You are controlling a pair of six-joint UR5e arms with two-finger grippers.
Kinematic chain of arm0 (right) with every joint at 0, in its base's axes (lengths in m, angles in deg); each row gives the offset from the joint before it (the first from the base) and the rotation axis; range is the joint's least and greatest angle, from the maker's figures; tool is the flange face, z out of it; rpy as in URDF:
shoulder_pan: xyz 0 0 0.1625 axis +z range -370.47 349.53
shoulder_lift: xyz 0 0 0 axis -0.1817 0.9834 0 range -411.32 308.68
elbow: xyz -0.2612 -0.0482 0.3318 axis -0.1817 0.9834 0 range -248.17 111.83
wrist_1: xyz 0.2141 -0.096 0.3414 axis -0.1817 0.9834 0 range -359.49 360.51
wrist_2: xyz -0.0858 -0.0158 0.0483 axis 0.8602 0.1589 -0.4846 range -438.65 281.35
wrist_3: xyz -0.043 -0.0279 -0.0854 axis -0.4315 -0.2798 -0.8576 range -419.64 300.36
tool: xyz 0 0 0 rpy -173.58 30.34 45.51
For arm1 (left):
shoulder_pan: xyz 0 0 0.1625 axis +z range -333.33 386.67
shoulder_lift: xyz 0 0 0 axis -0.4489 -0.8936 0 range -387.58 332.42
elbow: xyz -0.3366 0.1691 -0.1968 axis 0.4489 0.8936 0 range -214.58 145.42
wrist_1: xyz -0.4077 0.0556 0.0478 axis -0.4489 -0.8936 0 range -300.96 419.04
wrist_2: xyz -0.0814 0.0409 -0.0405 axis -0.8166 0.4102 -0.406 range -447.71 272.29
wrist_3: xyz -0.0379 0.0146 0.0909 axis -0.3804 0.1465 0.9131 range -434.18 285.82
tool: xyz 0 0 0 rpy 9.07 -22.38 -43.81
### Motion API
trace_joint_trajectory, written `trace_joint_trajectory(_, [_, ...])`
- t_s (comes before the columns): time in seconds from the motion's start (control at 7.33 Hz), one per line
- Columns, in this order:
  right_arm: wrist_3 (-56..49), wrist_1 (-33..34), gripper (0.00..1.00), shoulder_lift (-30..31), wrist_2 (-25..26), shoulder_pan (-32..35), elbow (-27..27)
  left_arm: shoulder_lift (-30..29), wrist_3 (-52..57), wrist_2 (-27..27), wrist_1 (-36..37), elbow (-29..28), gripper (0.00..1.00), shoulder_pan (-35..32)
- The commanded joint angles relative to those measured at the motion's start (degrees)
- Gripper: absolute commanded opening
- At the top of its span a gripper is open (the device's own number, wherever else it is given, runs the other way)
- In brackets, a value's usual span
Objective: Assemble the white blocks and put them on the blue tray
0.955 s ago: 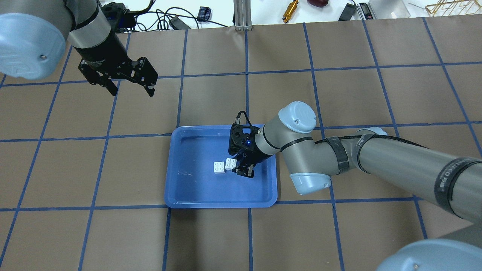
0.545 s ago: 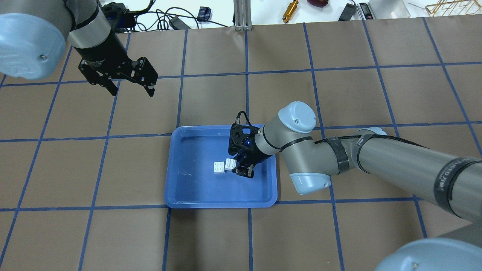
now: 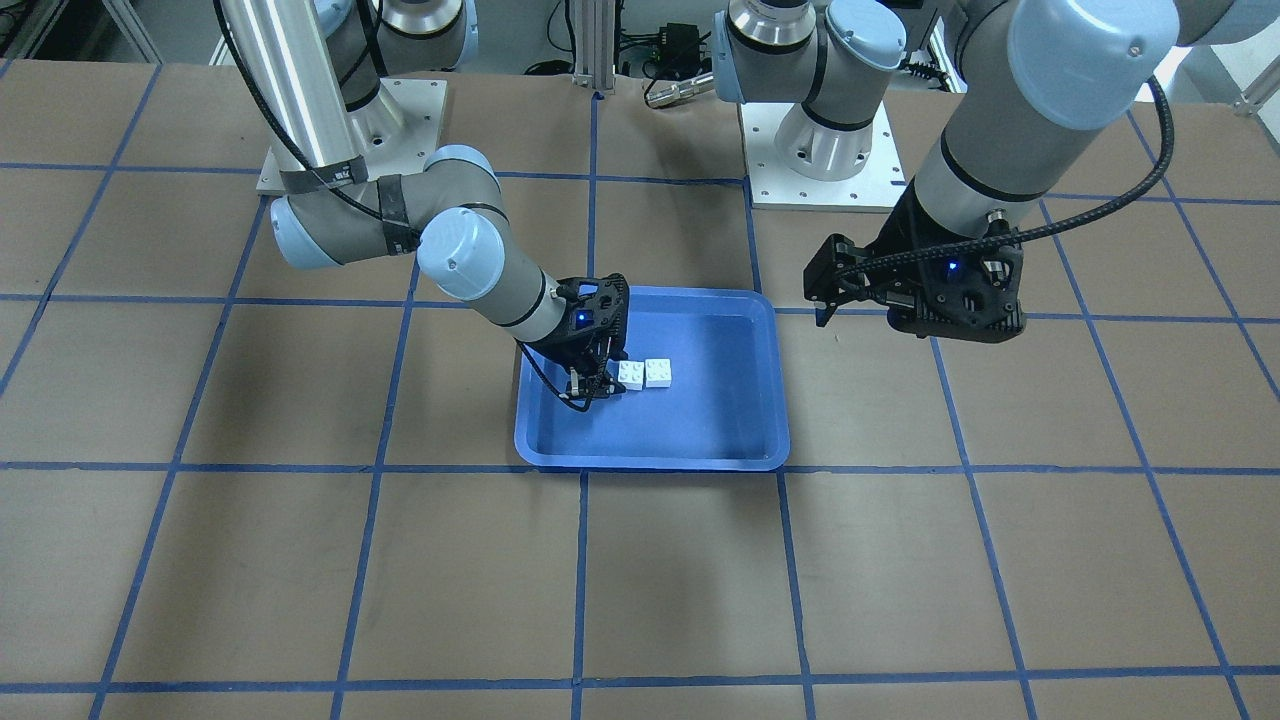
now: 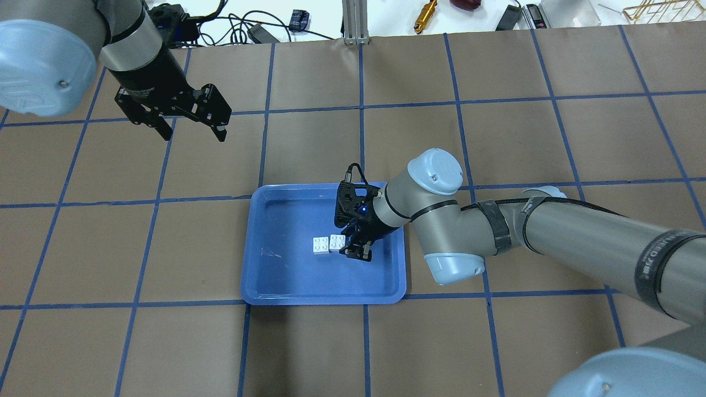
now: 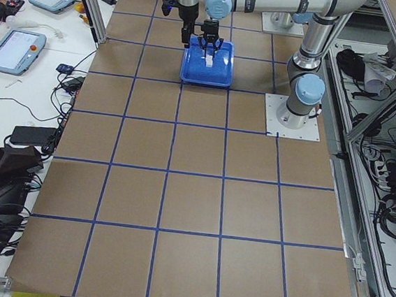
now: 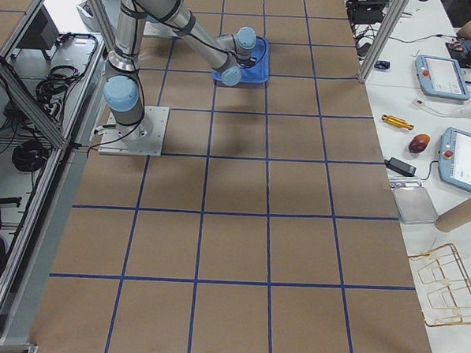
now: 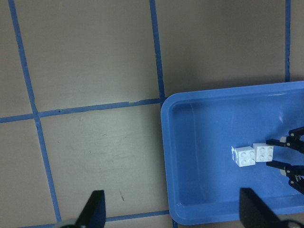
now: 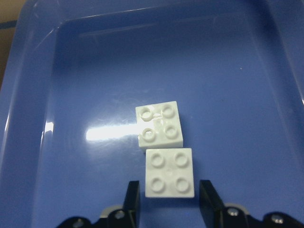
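Observation:
Two white blocks lie side by side, studs up, on the floor of the blue tray [image 4: 287, 275]. One block [image 4: 320, 245] is farther from my right gripper and the other [image 4: 337, 241] is nearer. My right gripper [image 4: 353, 249] is low in the tray and open. In the right wrist view its fingers [image 8: 133, 199] flank the near edge of the nearer block [image 8: 170, 172], with small gaps on both sides; the other block [image 8: 159, 124] lies just beyond. My left gripper [image 4: 193, 134] is open and empty, high above the table, away from the tray.
The table is brown paper with a blue tape grid. Cables and small tools lie along the far edge [image 4: 424, 14]. The tray's raised rim [image 3: 650, 462] surrounds the blocks. The left wrist view shows the tray [image 7: 199, 142] and both blocks [image 7: 243, 156] below.

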Motion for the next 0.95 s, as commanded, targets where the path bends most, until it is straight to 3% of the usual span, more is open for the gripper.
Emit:
trace_joint_trajectory(0.0, [0.18,-0.10,0.71,0.24,0.09,0.00,0.00,-0.12,-1.62,0.16,0.10,1.18,1.00,-0.23])
trace_joint_trajectory(0.14, [0.53,-0.10,1.00,0.85,0.35,-0.17,0.26,-0.29,-1.98,0.08,0.19,2.40,1.00,-0.23])
trace_joint_trajectory(0.55, [3.69,-2.46,1.00,6.90,1.05,-2.36,2.46,-0.65,-2.16,0.08,6.40,9.77,1.00,-2.06])
trace_joint_trajectory(0.82, [12.89,-6.84,1.00,9.90,6.31,-6.83,4.39,-0.47,-2.94,0.08,11.77,15.57,1.00,-4.79])
